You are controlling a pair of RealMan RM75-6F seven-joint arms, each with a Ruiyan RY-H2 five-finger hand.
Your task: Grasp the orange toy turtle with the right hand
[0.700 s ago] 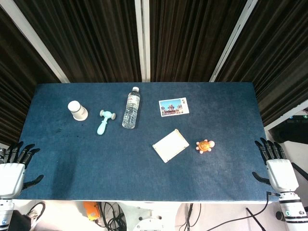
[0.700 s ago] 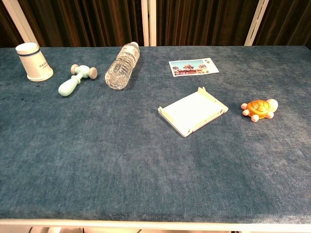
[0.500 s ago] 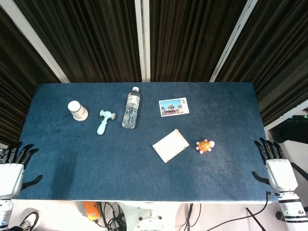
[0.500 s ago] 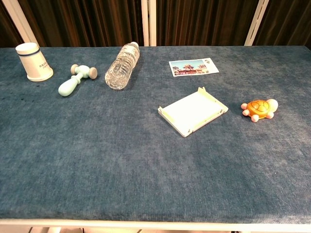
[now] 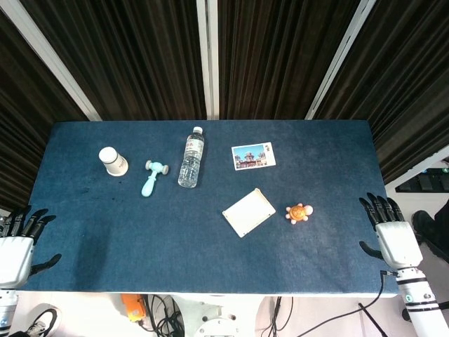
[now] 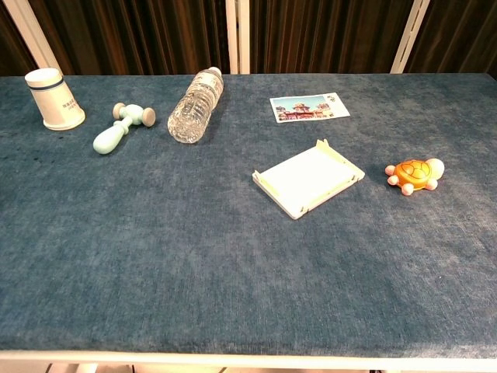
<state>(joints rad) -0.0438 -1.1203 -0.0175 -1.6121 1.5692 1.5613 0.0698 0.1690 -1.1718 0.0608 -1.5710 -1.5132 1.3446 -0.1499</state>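
The orange toy turtle (image 5: pixel 299 212) lies on the blue table (image 5: pixel 140 239), right of centre; the chest view shows the turtle (image 6: pixel 415 175) near the right edge of the picture. My right hand (image 5: pixel 391 237) hovers at the table's right front corner, well right of the turtle, fingers spread and holding nothing. My left hand (image 5: pixel 17 246) sits off the left front corner, fingers apart and empty. Neither hand appears in the chest view.
A white tray-like lid (image 5: pixel 248 212) lies just left of the turtle. Further back are a postcard (image 5: pixel 253 156), a lying water bottle (image 5: pixel 190 157), a light-blue toy hammer (image 5: pixel 152 176) and a white cup (image 5: pixel 112 161).
My right hand has shifted slightly forward and leftward, toward the table's right edge. My left hand has barely moved. The objects on the table have not moved.
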